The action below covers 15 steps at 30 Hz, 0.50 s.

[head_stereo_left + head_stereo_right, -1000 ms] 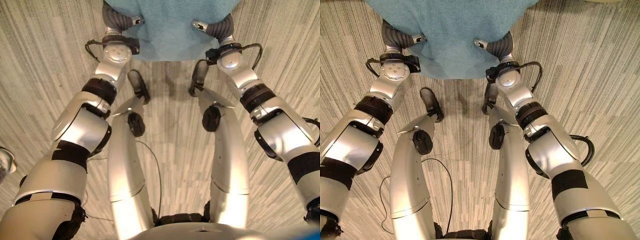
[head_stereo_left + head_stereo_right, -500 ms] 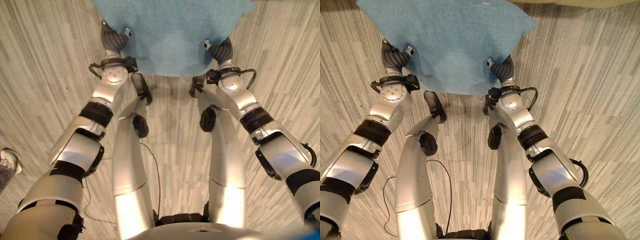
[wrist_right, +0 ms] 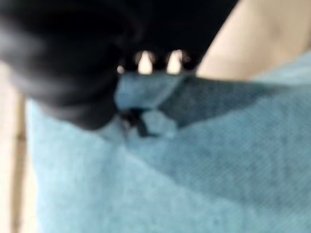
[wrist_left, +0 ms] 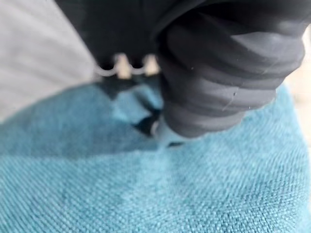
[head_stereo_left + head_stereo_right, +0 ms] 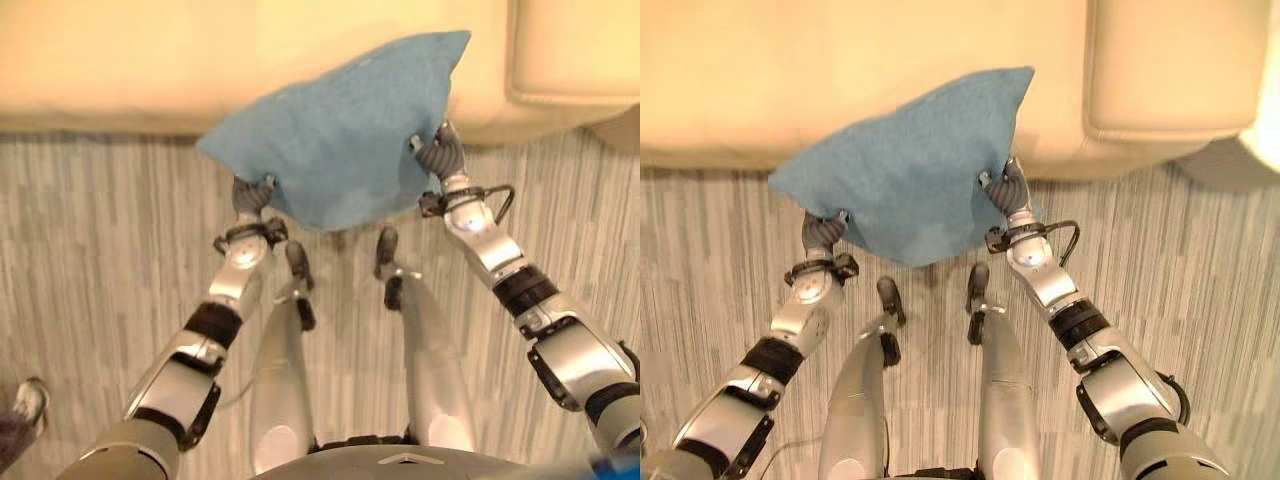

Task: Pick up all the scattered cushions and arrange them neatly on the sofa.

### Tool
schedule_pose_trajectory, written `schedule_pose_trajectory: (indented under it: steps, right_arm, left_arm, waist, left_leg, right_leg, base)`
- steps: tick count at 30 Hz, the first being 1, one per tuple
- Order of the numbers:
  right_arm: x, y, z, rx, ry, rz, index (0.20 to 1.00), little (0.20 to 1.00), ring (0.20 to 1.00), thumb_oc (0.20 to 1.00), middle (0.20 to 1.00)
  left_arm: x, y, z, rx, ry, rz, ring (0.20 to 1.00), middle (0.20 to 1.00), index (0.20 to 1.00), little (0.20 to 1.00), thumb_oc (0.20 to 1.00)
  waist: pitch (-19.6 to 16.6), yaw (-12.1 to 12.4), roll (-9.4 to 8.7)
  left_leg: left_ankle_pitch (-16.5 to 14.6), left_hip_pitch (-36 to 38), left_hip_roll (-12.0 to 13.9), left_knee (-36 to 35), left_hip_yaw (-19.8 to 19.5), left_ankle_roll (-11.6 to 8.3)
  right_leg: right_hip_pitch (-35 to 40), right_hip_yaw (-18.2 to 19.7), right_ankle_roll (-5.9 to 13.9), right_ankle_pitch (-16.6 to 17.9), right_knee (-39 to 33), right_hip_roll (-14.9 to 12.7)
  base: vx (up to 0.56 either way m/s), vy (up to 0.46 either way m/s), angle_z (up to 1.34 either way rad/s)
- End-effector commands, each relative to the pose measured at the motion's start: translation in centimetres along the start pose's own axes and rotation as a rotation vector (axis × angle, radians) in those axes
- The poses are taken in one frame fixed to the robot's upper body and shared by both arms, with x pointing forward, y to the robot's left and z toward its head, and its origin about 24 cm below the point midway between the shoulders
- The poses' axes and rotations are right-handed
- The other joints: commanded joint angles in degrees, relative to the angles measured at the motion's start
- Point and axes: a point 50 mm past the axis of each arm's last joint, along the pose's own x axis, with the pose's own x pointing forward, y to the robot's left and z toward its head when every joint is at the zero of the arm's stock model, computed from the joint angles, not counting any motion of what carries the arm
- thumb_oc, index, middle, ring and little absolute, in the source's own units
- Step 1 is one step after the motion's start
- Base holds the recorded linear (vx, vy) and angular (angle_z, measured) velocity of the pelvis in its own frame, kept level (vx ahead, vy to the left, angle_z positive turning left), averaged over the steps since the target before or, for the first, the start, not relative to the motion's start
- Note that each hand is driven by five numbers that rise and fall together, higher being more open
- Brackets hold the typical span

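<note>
A teal cushion (image 5: 350, 130) hangs in the air between my two hands, tilted, its far corner over the front edge of the cream sofa (image 5: 120, 70). My left hand (image 5: 250, 197) grips its near left edge, thumb on top and fingers underneath. At the near right edge my right hand (image 5: 441, 157) holds it the same way. In the left wrist view the dark cover of my left hand (image 4: 228, 73) presses into the teal cloth (image 4: 146, 194). In the right wrist view my right hand (image 3: 63, 63) pinches a fold of the cushion (image 3: 218, 160).
The sofa runs across the far side, with a seam between the seat and the armrest at the right (image 5: 508, 60). Grey striped carpet (image 5: 100, 250) lies between me and the sofa. A person's shoe (image 5: 28, 400) shows at the near left.
Both hands have raised the cushion. The view has swung up, so the sofa has come into sight.
</note>
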Motion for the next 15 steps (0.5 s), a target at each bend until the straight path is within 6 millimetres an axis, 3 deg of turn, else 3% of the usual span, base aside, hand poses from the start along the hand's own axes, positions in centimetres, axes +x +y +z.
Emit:
schedule_pose_trajectory:
  steps: [1,2,3,4,8,11,13,15]
  right_arm:
    - [-0.2,4.6,4.4,0.099,-0.223,0.199,0.2,0.2,0.2,0.2,0.2]
    - [-1.5,4.8,3.0,0.101,-0.18,0.228,0.2,0.2,0.2,0.2,0.2]
    - [-2.1,5.1,2.6,0.108,-0.168,0.247,0.2,0.2,0.2,0.2,0.2]
    - [-3.5,5.6,1.3,0.111,-0.129,0.278,0.2,0.2,0.2,0.2,0.2]
    - [-4.7,5.3,-0.1,0.151,-0.076,0.268,0.2,0.2,0.2,0.2,0.2]
    - [-5.4,4.1,-1.3,0.165,-0.022,0.222,0.2,0.2,0.2,0.2,0.2]
    - [-5.2,4.3,-1.0,0.159,-0.03,0.23,0.2,0.2,0.2,0.2,0.2]
    - [-5.1,4.0,-0.8,0.165,-0.036,0.216,0.2,0.2,0.2,0.2,0.2]
  left_arm:
    - [-0.5,-5.9,2.8,-0.042,-0.155,-0.287,0.2,0.2,0.2,0.2,0.2]
    - [-1.2,-5.1,1.4,-0.029,-0.111,-0.288,0.2,0.2,0.2,0.2,0.2]
    - [-1.5,-4.7,1.2,-0.021,-0.109,-0.286,0.2,0.2,0.2,0.2,0.2]
    - [-2.2,-4.4,0.5,0.001,-0.101,-0.309,0.2,0.2,0.2,0.2,0.2]
    - [-3.1,-4.5,-0.8,-0.027,-0.057,-0.321,0.2,0.2,0.2,0.2,0.2]
    - [-3.7,-4.8,-1.4,-0.06,-0.024,-0.319,0.2,0.2,0.2,0.2,0.2]
    - [-3.5,-4.4,-1.2,-0.048,-0.034,-0.31,0.2,0.2,0.2,0.2,0.2]
    - [-3.5,-4.4,-1.0,-0.043,-0.039,-0.318,0.2,0.2,0.2,0.2,0.2]
  waist:
    - [-1.75,-0.32,0.99]
    - [-2.24,-0.47,0.4]
    - [-2.79,-0.56,0.31]
    - [-4.1,-0.97,-0.18]
    - [-6.35,-1.57,-1.21]
    - [-9.73,-1.4,-1.48]
    - [-10.84,-0.88,-2.54]
    - [-11.5,-0.82,-2.96]
  left_leg:
    - [-0.06,4.69,3.3,-1.34,0.76,-2.33]
    - [0.42,12.63,3.34,-3.73,2.1,-3.04]
    - [0.39,15.02,3.24,-4.16,2.48,-3.22]
    - [0.4,20.8,3.58,-4.42,3.77,-4.24]
    - [1.72,25.3,4.6,-1.59,6.68,-5.1]
    - [5.67,28.35,2.35,-12.2,11.33,-4.46]
    - [2.68,32.39,0.34,-12.68,9.26,-3.53]
    - [1.38,33.87,-0.14,-12.8,11.46,-2.52]
  right_leg:
    - [6.47,1.53,6.3,3.09,-7.59,0.82]
    - [15.18,0.16,6.13,3.29,-11.72,1.81]
    - [17.78,-0.03,6.12,3.42,-12.98,2.34]
    - [25.56,-0.75,5.9,3.56,-17.1,3.28]
    - [33.85,-2.59,5.47,3.18,-21.75,3.98]
    - [39.95,-3.41,7.6,4.3,-24.33,4.14]
    - [42.93,-1.68,8.67,3.99,-25.18,3.75]
    - [43.57,-1.36,9.79,4.5,-24.6,2.5]
  base:
    - [0.1,-0.051,0.09]
    - [0.15,-0.069,0.22]
    - [0.28,-0.11,0.18]
    - [0.18,-0.059,0.08]
    - [0.18,-0.042,0.19]
    - [0.31,0.176,0.48]
    - [0.29,0.245,0.01]
    - [0.23,0.336,-0.7]
